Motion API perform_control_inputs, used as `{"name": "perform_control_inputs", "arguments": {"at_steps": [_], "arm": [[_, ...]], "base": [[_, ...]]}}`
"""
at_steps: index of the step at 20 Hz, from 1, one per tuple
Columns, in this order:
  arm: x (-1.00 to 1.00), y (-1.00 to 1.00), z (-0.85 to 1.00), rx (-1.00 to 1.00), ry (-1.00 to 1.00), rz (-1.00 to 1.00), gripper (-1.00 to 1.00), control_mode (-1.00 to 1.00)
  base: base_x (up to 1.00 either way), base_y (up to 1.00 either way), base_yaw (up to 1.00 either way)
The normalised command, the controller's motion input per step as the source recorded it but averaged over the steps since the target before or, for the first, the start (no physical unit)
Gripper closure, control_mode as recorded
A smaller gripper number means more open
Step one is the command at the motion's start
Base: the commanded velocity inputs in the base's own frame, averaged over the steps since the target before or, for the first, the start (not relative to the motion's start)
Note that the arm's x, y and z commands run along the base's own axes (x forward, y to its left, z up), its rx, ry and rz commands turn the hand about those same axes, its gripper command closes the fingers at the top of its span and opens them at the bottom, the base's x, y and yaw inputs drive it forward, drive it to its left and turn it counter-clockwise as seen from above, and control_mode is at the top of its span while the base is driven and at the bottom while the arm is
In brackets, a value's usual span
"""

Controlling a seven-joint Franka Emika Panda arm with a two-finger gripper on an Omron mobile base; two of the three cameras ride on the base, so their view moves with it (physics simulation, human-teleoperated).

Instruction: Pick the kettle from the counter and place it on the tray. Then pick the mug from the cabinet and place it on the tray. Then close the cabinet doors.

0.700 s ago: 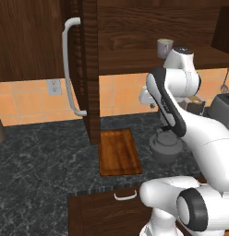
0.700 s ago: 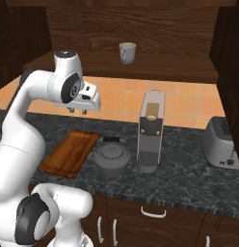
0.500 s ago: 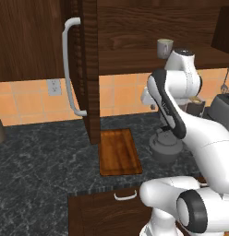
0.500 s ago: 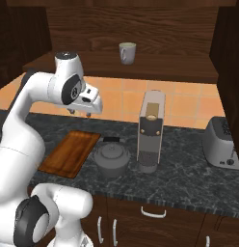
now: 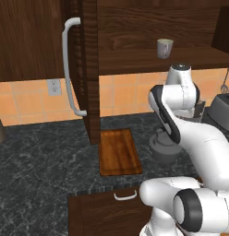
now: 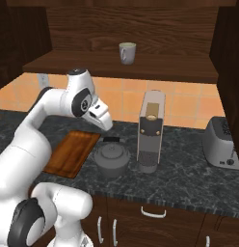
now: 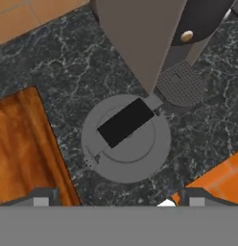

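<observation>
Kettle (image 7: 125, 139) sits on the counter (image 7: 53, 62) directly below the hand, centred between the two finger tips (image 7: 41, 198) at the bottom of the hand view; dark handle lies diagonally across its lid. Clear gap btw. fingers and kettle, nothing touched. Gripper (image 7: 118, 202) is spread wide, tips apart by more than the kettle's handle length, holding nothing.

In right base view the kettle (image 6: 110, 158) stands near the counter's (image 6: 189, 173) front edge, just beside the tray's (image 6: 73, 152) right rim and just left of the coffee machine (image 6: 151, 130); the hand hangs above it, w/ gripper itself hard to make out there. Left base view: kettle (image 5: 165, 147) partly behind the arm, right of tray (image 5: 118, 151), which lies bare at counter's (image 5: 42, 161) front edge.

Mug (image 6: 126, 52) upright on the cabinet (image 6: 116, 24) shelf, well above. Cabinet door (image 5: 81, 69) stands open, edge-on, w/ bar handle (image 5: 68, 64). Toaster (image 6: 221, 143) at right end of counter.
</observation>
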Motion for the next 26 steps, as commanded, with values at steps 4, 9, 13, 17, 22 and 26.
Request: {"name": "perform_control_inputs", "arguments": {"at_steps": [4, 9, 13, 17, 22, 26], "arm": [[0.17, -0.3, -0.55, 0.0, 0.0, -0.17, -1.0, -1.0], [0.11, -0.13, -0.44, 0.03, 0.0, -0.09, -1.0, -1.0], [0.26, 0.0, -0.32, 0.09, 0.0, -0.02, -1.0, -1.0], [0.3, -0.05, -0.27, 0.11, 0.0, 0.0, -1.0, -1.0], [0.23, -0.04, -0.27, 0.08, 0.0, 0.0, -1.0, -1.0], [0.15, -0.01, -0.23, 0.05, 0.0, 0.0, -1.0, -1.0]], "base": [[0.0, 0.0, 0.0], [0.0, 0.0, 0.0], [0.0, 0.0, 0.0], [0.0, 0.0, 0.0], [0.0, 0.0, 0.0], [0.0, 0.0, 0.0]]}}
